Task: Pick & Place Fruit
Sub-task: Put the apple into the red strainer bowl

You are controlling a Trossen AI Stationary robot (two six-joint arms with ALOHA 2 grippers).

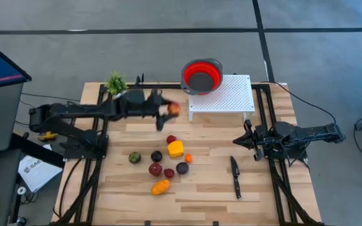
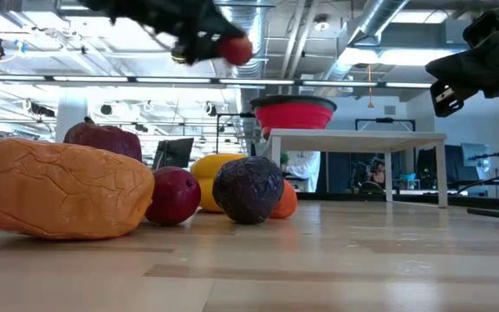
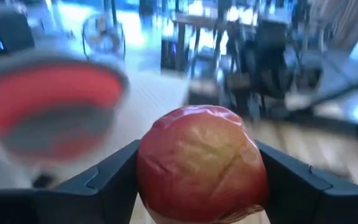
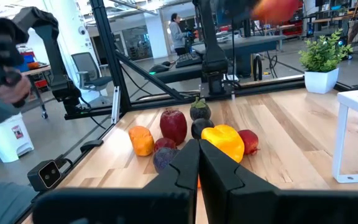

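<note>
Your red collapsible bowl (image 1: 202,76) sits on the white perforated stand (image 1: 231,94), ahead of your left gripper (image 1: 167,109), which clamps the red-yellow fruit (image 1: 174,108) above the table. Centre over the bowl before releasing. Your right gripper (image 1: 246,139) waits, fingers together.

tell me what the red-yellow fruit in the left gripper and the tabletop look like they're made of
The red-yellow fruit, shut in the left gripper: probably soft rubbery plastic or foam, somewhat glossy, its skin wrinkled and creased. The tabletop: wood, light planks with visible grain and seams, a slight sheen in the low view.
</note>
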